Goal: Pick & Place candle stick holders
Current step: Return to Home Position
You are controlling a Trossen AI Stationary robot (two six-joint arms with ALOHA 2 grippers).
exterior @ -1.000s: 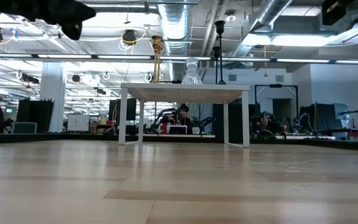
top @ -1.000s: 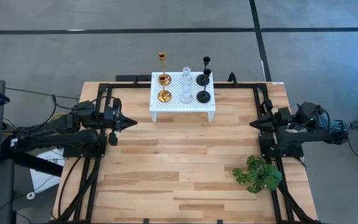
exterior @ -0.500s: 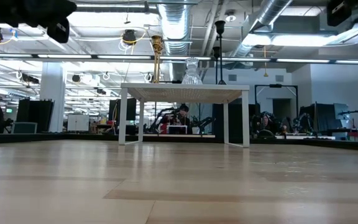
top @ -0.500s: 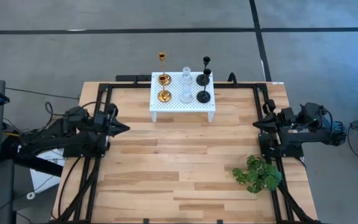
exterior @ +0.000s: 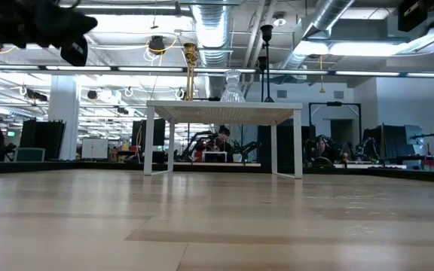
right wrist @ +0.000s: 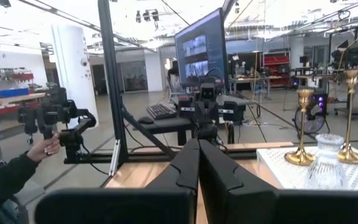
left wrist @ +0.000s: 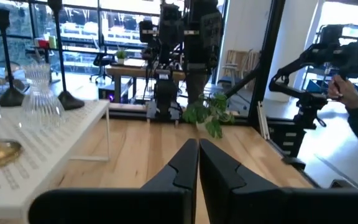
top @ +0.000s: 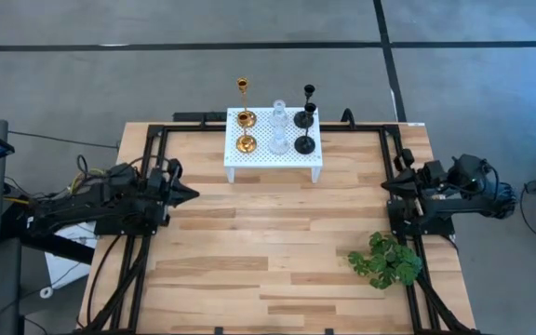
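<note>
Overhead, ducts point(exterior: 208, 22); below, plank table point(top: 249, 251), holders point(top: 277, 141) on white platform point(top: 268, 162)

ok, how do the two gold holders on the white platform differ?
Height: the tall gold holder has a long stem; the short gold holder stands clearly lower. Place: the tall gold holder sits in the back row of the white platform, the short gold holder in the front row. Both are shiny gold, upright, round-based, in the same left-hand column.
</note>
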